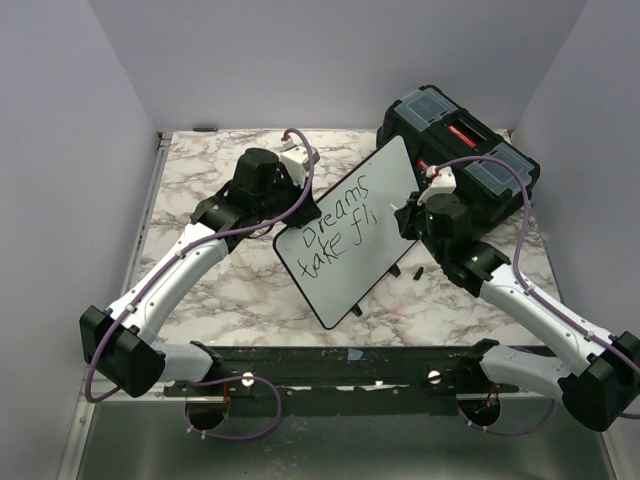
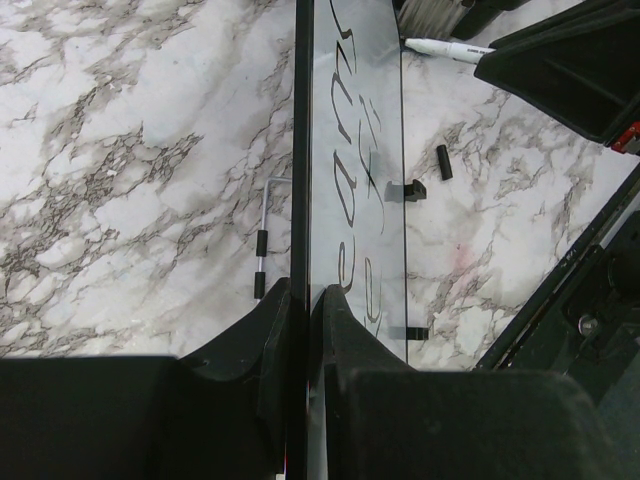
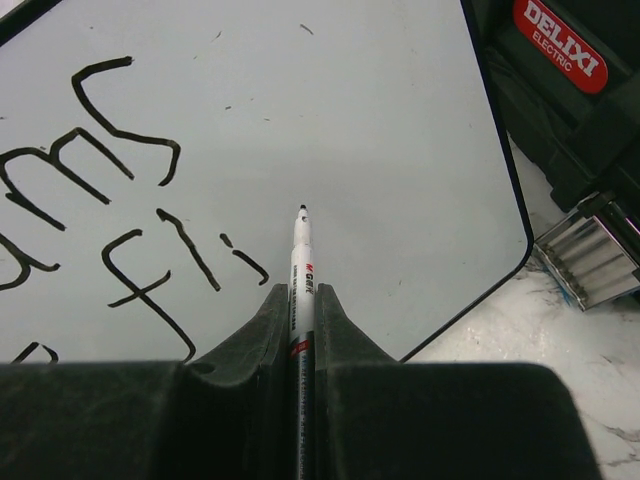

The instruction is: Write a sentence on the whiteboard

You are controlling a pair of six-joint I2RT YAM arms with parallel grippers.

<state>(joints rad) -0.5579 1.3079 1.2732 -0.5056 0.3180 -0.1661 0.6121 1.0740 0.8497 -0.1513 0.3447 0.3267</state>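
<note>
a: which step is in hand?
b: the writing, judged about two thirds done. the left gripper is clamped on the left edge of the whiteboard, which is held tilted at mid-table. the sentence so far is read as "dreams take fli".
a: what is called for next?
b: the marker is pinched in the closed right gripper, its tip just right of the "i". whether the surface is touched cannot be told. "ght" is to be fitted onto the bare strip, so small strokes are needed.
a: what is in the way?
b: the black toolbox is set just beyond the board's far right corner, close to the right arm. small black bits are scattered on the marble table beside the board.
</note>
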